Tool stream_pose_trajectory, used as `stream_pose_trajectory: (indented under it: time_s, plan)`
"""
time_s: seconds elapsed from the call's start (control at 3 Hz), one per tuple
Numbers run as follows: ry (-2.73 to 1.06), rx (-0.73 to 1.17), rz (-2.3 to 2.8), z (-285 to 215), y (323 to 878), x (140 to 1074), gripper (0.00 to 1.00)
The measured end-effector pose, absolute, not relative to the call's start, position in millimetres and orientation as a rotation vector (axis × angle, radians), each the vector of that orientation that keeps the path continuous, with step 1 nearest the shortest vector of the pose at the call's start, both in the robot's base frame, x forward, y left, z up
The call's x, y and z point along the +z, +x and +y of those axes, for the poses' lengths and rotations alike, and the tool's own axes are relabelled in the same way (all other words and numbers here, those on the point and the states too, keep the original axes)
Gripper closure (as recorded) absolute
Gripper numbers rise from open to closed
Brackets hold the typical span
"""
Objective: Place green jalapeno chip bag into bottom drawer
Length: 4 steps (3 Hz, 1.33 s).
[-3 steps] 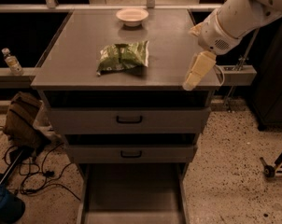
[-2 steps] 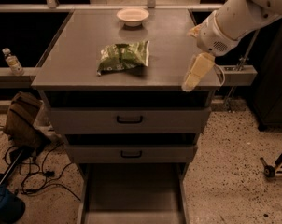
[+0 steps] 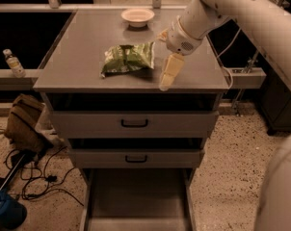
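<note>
The green jalapeno chip bag (image 3: 128, 57) lies crinkled on the grey cabinet top (image 3: 78, 66), left of centre. My gripper (image 3: 165, 78) hangs from the white arm just right of the bag, low over the cabinet top near its front edge, and holds nothing that I can see. The bottom drawer (image 3: 136, 201) is pulled out toward the floor below, a wide shallow grey tray with nothing in it. The two upper drawers with black handles (image 3: 134, 123) are slightly ajar.
A white bowl (image 3: 137, 16) stands at the back of the cabinet top. A small bottle (image 3: 14, 63) sits on a ledge at left. A brown bag (image 3: 22, 121), cables and a blue object (image 3: 3, 211) lie on the floor at left.
My gripper has moved left along the cabinet's front part, from near the right edge to just beside the chip bag. The bag and drawers have not moved.
</note>
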<state>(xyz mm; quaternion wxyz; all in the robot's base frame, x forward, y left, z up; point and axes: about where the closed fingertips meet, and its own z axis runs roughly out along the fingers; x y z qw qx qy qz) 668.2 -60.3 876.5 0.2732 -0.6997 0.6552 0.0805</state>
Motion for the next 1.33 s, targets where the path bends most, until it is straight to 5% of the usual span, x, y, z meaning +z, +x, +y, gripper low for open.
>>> stream_pose_trajectory:
  time_s: [1.33]
  plan:
    - [-2.046, 0.238, 1.543, 30, 714, 881, 0.0]
